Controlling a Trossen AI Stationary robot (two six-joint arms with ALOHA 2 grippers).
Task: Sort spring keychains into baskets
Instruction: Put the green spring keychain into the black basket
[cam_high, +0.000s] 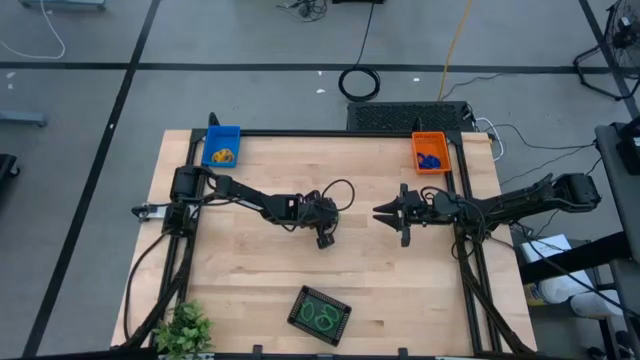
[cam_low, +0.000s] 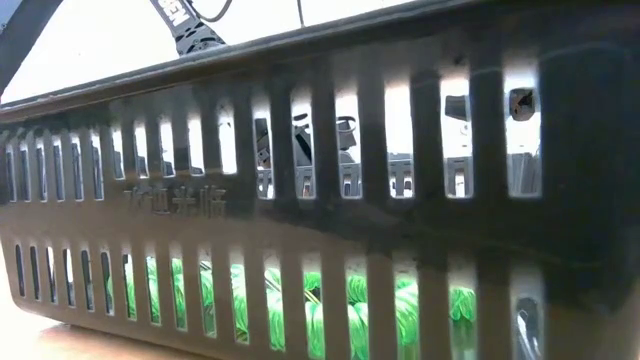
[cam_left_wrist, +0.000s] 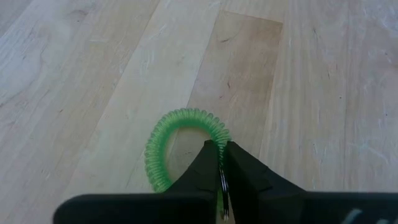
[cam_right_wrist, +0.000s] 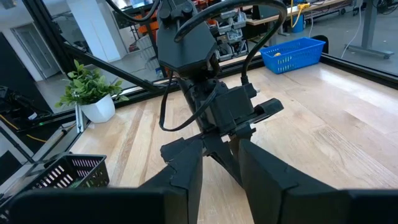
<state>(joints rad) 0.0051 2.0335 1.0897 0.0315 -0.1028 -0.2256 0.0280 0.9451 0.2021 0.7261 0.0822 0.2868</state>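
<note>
Gripper duty at this moment falls to the left gripper (cam_high: 325, 238), which is seen from above near the middle of the wooden counter (cam_high: 250, 290), with the right gripper (cam_high: 385, 212) held just beside it on the right. The blue basket (cam_high: 221, 146) sits at the far left corner with a yellow coil inside, the orange basket (cam_high: 431, 153) at the far right corner with blue coils, and the black basket (cam_high: 320, 312) at the near edge with green coils.

From counter height, the view is filled by the black basket's slotted wall, green coils being visible through the slots.

At the left wrist, the fingers are clenched on a green spring keychain (cam_left_wrist: 177, 140), which rests on the counter.

At the right wrist, the right gripper's fingers are seen parted, nothing being held.
</note>
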